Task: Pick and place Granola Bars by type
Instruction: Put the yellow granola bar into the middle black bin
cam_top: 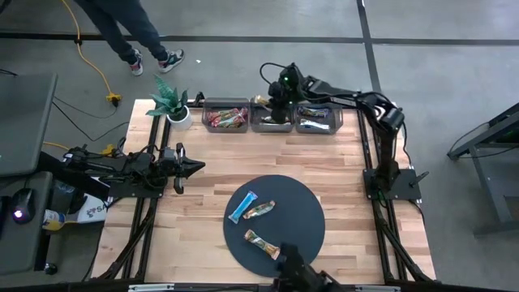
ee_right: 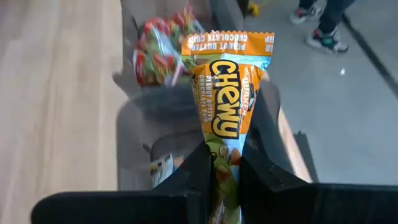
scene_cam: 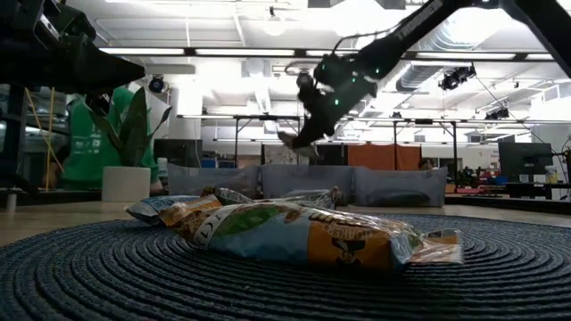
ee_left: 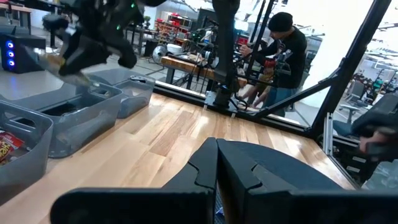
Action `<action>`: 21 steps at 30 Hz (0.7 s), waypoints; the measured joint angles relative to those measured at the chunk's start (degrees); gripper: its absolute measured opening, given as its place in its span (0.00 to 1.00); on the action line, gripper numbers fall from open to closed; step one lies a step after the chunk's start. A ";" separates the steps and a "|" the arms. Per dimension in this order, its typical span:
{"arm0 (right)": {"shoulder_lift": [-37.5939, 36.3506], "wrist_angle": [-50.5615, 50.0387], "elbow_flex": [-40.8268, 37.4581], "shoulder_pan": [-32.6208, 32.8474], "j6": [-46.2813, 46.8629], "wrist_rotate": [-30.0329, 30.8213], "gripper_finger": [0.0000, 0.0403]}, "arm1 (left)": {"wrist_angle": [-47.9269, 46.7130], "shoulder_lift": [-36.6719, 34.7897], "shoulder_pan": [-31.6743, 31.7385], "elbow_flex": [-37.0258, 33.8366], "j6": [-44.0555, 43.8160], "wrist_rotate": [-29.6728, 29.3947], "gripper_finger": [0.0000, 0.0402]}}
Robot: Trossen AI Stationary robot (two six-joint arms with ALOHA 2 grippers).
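My right gripper [ee_right: 225, 163] is pinching an orange and light blue Chewy granola bar [ee_right: 225, 102] above the middle clear plastic bin [cam_top: 271, 122] on the pale wooden desk [cam_top: 340, 154], workshop benches lying beyond; my left gripper [cam_top: 193, 167] is waiting closed.

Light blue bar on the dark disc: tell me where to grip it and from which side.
Grip the light blue bar across its narrow middle, coming straight down from above. It lies flat on the dark round disc, slanted, with its long sides free; the multicolour bar sits close at one end, so avoid that end.
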 joint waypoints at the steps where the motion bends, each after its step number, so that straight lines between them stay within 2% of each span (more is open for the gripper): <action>1: 0.59 -0.15 0.00 -0.17 0.01 -0.02 0.11 | 0.00 0.02 0.00 0.02 0.00 0.01 0.00; 12: 2.00 -8.66 0.00 -1.59 -3.80 0.43 0.11 | 0.01 0.02 0.00 0.02 0.00 -0.01 0.00; 21: 2.00 -9.70 0.00 -2.31 -3.63 0.40 0.11 | 0.00 0.00 0.00 0.00 0.00 -0.01 0.00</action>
